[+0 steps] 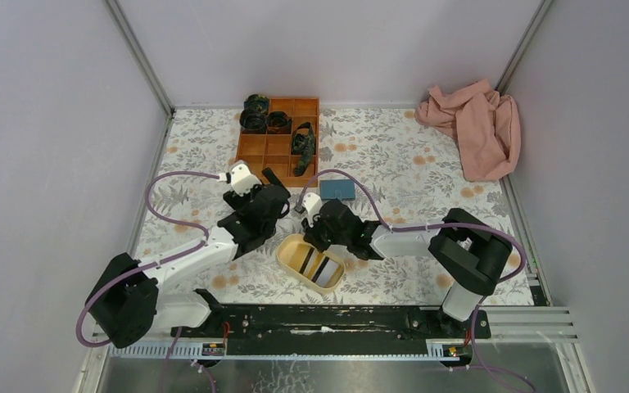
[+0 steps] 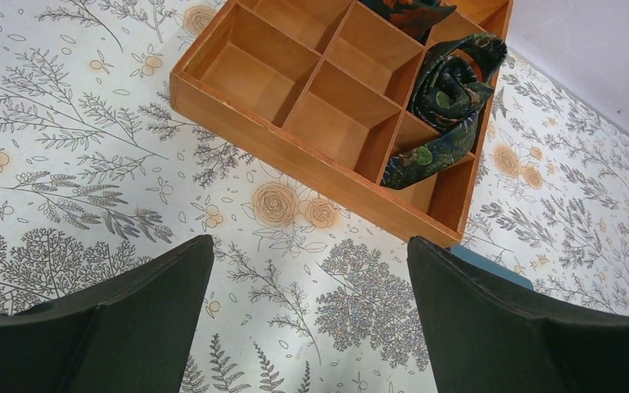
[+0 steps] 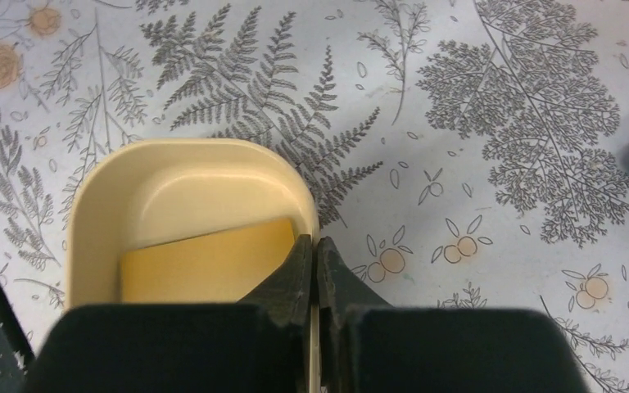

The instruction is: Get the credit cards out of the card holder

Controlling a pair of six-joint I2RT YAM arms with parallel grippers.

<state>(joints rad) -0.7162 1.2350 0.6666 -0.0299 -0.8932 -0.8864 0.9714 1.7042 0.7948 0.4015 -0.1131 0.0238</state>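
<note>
Floral-patterned table (image 1: 426, 188) carries the card holder (image 1: 337, 190), judged light and pliable, best pinched at a cover edge; left gripper (image 2: 309, 246) stands spread, right gripper (image 3: 314, 241) pressed together above the yellow tray (image 3: 188, 147).

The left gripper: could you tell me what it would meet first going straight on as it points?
Likely the floral table cover just ahead of the open left gripper; on a flatter path, the near wall of the wooden divider box. The tilt is unclear.

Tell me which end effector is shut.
The right end effector: it is closed tight over the rim of the yellow tray, while the left end effector is spread wide open.
</note>
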